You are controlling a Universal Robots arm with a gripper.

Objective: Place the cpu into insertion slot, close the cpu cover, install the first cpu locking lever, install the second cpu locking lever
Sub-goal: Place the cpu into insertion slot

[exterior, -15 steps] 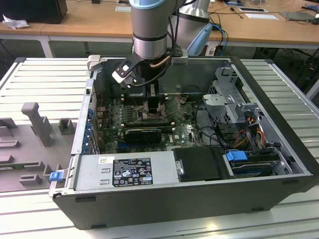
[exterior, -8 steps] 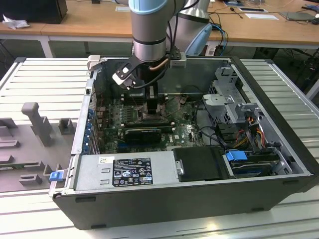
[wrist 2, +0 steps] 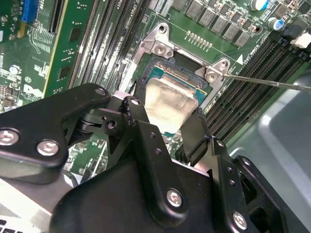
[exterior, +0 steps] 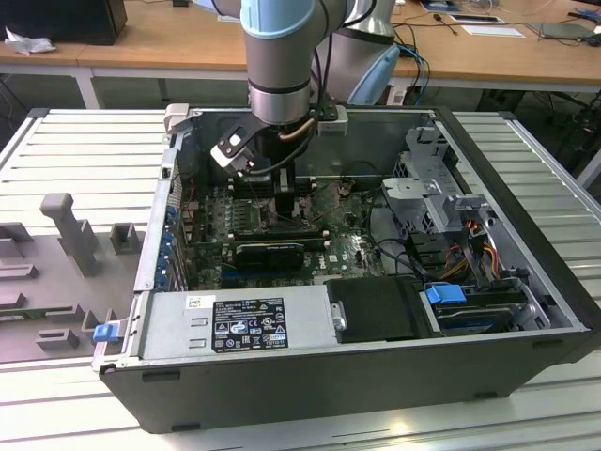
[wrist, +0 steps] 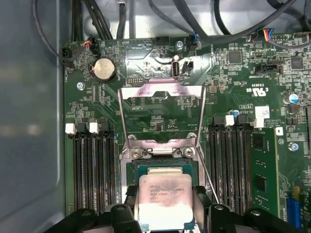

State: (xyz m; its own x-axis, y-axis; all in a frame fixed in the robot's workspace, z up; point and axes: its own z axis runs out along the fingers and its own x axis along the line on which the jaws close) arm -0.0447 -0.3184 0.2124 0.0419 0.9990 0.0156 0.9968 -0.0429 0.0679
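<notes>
My gripper (exterior: pixel 282 193) reaches down into the open computer case, over the green board. In both wrist views its black fingers (wrist 2: pixel 194 131) sit against two opposite sides of the cpu (wrist 2: pixel 167 104), a silver-grey square chip (wrist: pixel 165 199). The gripper is shut on the cpu. The chip lies over the insertion slot (wrist: pixel 163 166), between the socket's silver surround (wrist 2: pixel 160 48); I cannot tell whether it is seated. The cpu cover (wrist: pixel 163 91) stands flipped open beyond the socket, with board showing through its window. A thin wire locking lever (wrist 2: pixel 272 83) sticks out beside the socket.
Long black memory slots (wrist: pixel 95 165) flank the socket on both sides. A black graphics card (exterior: pixel 272 252) lies near the socket, and the power supply (exterior: pixel 244 324) runs along the case's front wall. A drive cage with cables (exterior: pixel 432 193) fills the exterior view's right.
</notes>
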